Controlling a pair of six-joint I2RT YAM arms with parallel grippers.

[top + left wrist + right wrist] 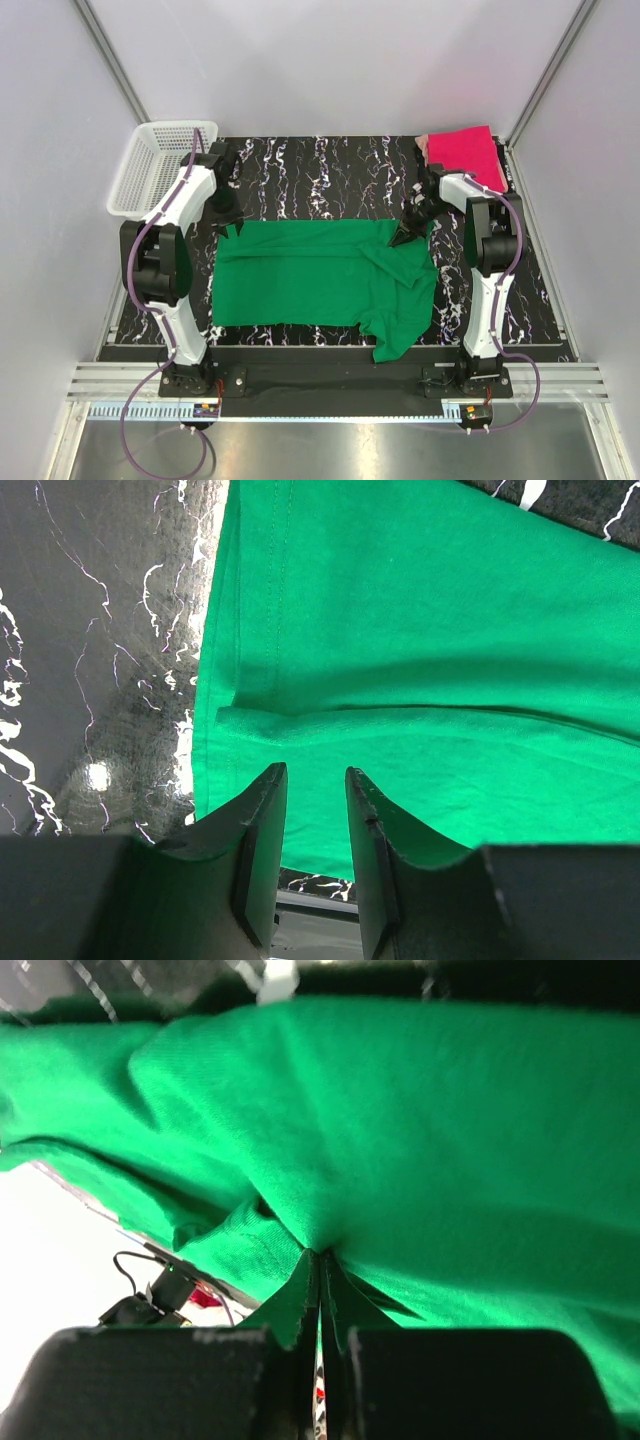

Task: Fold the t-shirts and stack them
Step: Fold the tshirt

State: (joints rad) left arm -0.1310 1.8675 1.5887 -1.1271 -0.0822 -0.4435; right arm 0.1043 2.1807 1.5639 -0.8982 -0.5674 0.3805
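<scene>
Pinching tight, the right gripper (320, 1256) has its 2 fingers pressed flat together on a peak of the green t-shirt (310, 275), and the cloth puckers into a small tent right at the tips. Ahead of that gripper the green fabric fills the wrist view. A deep crease runs off to the left of the tips, and a free edge of the shirt lies below the crease with bright open space under it.

Over on the other side, the left gripper (315, 772) holds its 2 fingers spread with a narrow gap, green cloth showing through it. A long rolled ridge of fabric lies just ahead of its tips. The fingers hover clear of the shirt. Left of this hand the stitched hem runs straight away, and past the hem there is bare black marbled table (90, 650).

From above, the green shirt lies spread between the 2 arms, 1 sleeve trailing toward the near table edge by the right arm. The pink t-shirt (465, 155) sits folded beyond the right gripper, well apart from the green one. A white basket (135, 185) stands beyond the left gripper.
</scene>
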